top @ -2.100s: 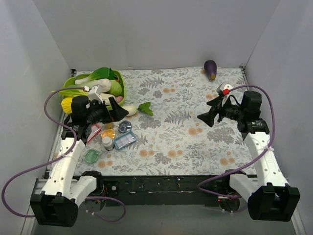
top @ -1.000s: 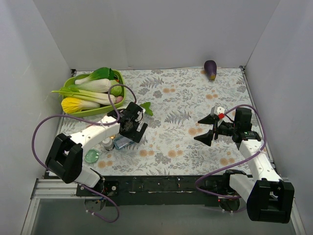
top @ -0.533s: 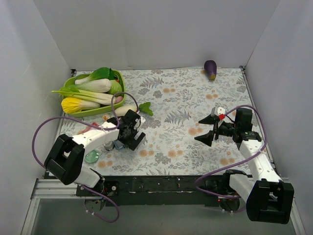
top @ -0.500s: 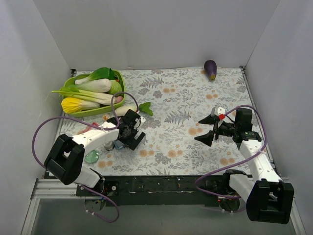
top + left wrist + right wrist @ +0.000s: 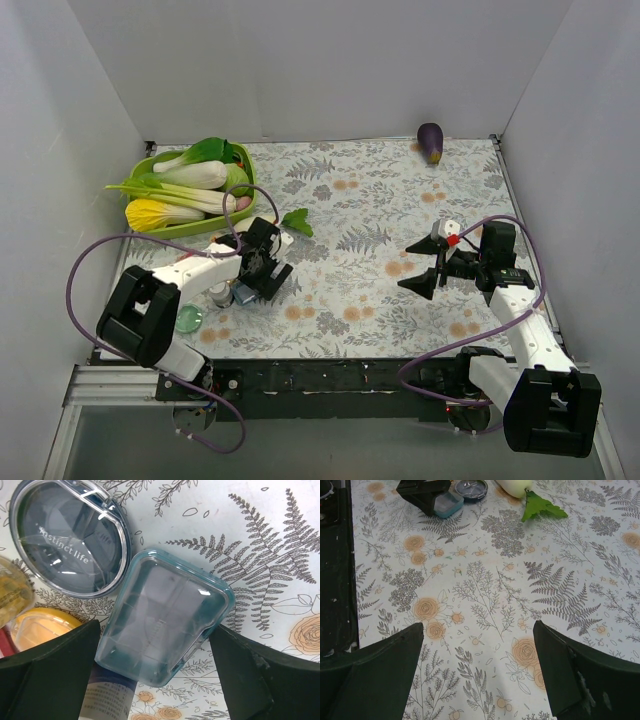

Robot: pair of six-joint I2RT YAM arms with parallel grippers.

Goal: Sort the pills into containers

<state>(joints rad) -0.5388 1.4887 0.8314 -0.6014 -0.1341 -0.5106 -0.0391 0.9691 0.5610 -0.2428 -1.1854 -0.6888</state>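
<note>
A clear rectangular tray rimmed blue (image 5: 172, 605) lies flat on the floral cloth. My left gripper (image 5: 155, 632) is open and straddles it, one finger (image 5: 55, 670) right at its left edge and the other just off its right corner. From above, the left gripper (image 5: 258, 272) covers most of the tray (image 5: 243, 293). Beside the tray are a round blue-grey dish (image 5: 70, 537), an orange dish (image 5: 42, 625) and a green dish (image 5: 186, 318). My right gripper (image 5: 415, 266) hangs open and empty over bare cloth at the right. I cannot make out the pills.
A white labelled bottle (image 5: 107, 697) stands right against the tray's near corner. A green basket of vegetables (image 5: 190, 185) sits back left, a white radish with a green leaf (image 5: 292, 220) just behind the left gripper, and a purple eggplant (image 5: 430, 142) by the back wall.
My left gripper has come down and settled around the blue-rimmed tray, its jaws narrowing a little. The right arm has also moved lower.
</note>
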